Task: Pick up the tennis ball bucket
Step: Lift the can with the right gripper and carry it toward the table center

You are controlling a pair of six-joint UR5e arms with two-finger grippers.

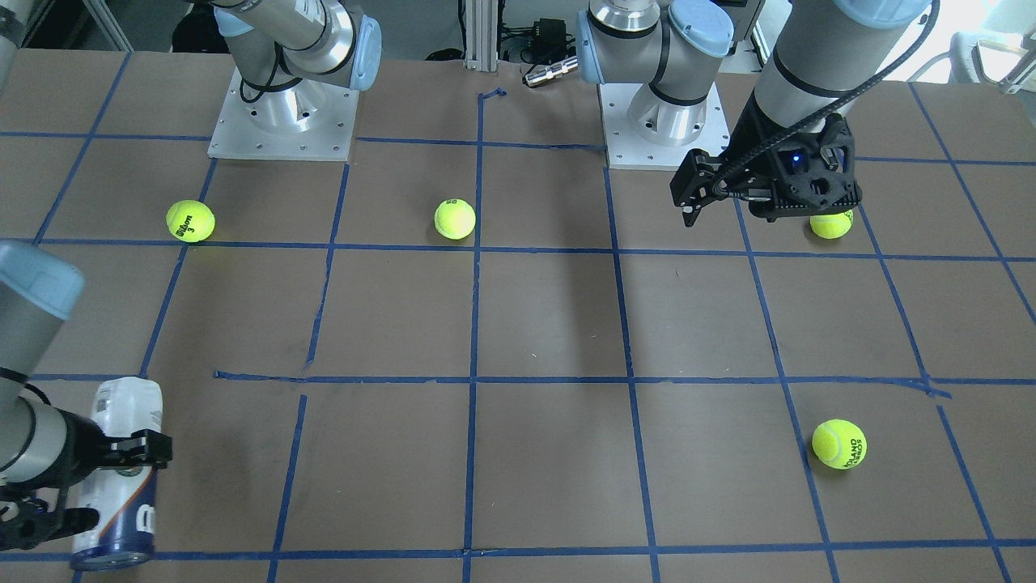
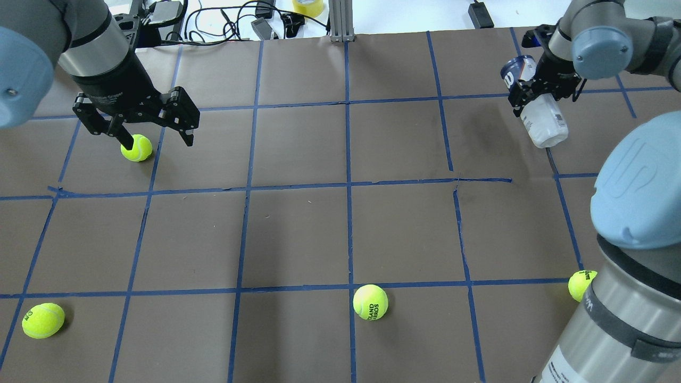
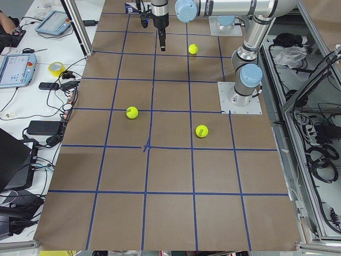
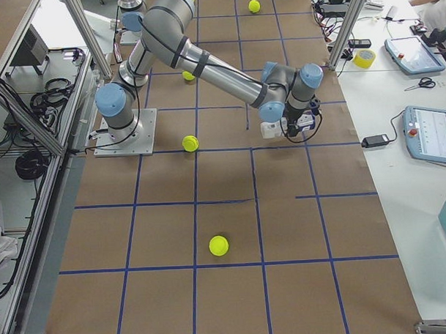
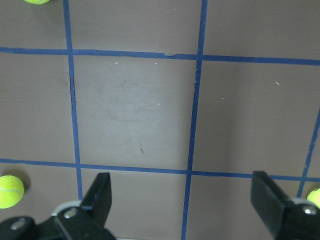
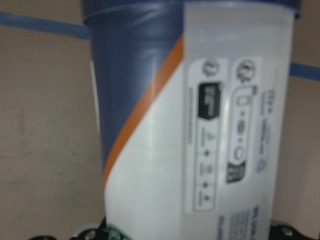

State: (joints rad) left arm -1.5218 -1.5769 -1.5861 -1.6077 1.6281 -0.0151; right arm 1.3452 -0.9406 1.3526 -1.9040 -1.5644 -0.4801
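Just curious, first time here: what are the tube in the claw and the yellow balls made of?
The tennis ball bucket looks like smooth plastic under a printed label, with a faint sheen. The tennis balls look like matte, fuzzy felt.

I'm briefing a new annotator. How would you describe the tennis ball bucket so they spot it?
On the taped brown table, look to the far corner on the robot's right, at the right gripper. The tennis ball bucket is the slim tube clamped in it, white with a navy end; its neighbours are round yellow-green balls.
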